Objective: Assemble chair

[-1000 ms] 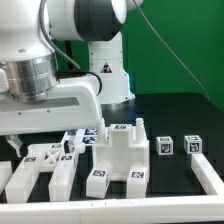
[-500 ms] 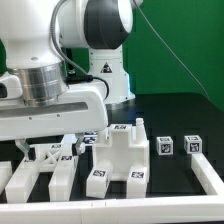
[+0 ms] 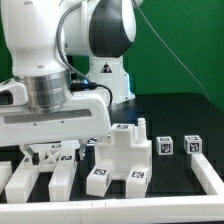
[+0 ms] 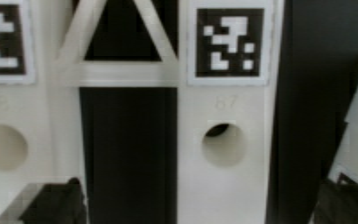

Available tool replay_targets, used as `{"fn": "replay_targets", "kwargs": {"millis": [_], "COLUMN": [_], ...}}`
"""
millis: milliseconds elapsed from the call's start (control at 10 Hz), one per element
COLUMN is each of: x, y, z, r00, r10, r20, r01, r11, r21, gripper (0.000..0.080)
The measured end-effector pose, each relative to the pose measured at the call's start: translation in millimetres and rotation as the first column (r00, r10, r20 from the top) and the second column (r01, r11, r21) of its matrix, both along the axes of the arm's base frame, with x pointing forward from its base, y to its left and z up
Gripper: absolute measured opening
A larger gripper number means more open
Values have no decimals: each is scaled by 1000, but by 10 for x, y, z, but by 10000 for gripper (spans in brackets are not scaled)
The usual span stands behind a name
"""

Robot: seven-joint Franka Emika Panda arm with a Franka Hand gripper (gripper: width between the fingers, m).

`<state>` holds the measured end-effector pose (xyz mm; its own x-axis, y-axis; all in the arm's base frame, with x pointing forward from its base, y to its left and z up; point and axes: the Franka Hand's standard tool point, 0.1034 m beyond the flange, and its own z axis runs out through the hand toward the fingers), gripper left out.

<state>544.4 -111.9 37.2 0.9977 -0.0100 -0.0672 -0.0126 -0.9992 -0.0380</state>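
Observation:
The chair is in loose white tagged pieces on the black table. A cross-braced panel [image 3: 47, 157] lies at the exterior view's left, with a long frame [image 3: 38, 178] in front of it. One two-pronged frame stands in the middle. Two small blocks [image 3: 166, 146] [image 3: 192, 145] sit to the right. My gripper [image 3: 45, 148] hangs open just above the cross-braced panel. In the wrist view a white bar [image 4: 220, 120] with a tag and a hole runs between the dark fingertips [image 4: 51, 205] of my gripper [image 4: 202, 205], and nothing is gripped.
A white rail [image 3: 110, 213] runs along the table's front edge and turns up the exterior view's right side [image 3: 207, 176]. The robot's base [image 3: 108, 75] stands at the back. Bare black table lies in front of the small blocks.
The arm has come down toward the cross-braced panel and shifted slightly to the exterior view's right. The jaws have stayed open. The middle piece has shifted slightly to the right.

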Motion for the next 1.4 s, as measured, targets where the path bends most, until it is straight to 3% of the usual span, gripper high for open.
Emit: {"fn": "replay_targets", "kwargs": {"millis": [300,900,1200,1400], "x": [-37,-87,-87,-87], "y": [37,44,44,44], "z": [-113,-214,-213,-214], "r00": [1000,1000,1000,1000], "r10": [5,5,5,5], "r20": [-15,-31,-31,-31], "r01": [-5,-5,-5,-5], "r11": [1000,1000,1000,1000], "r21": [0,0,0,0], "gripper": [649,649,282,284]}}
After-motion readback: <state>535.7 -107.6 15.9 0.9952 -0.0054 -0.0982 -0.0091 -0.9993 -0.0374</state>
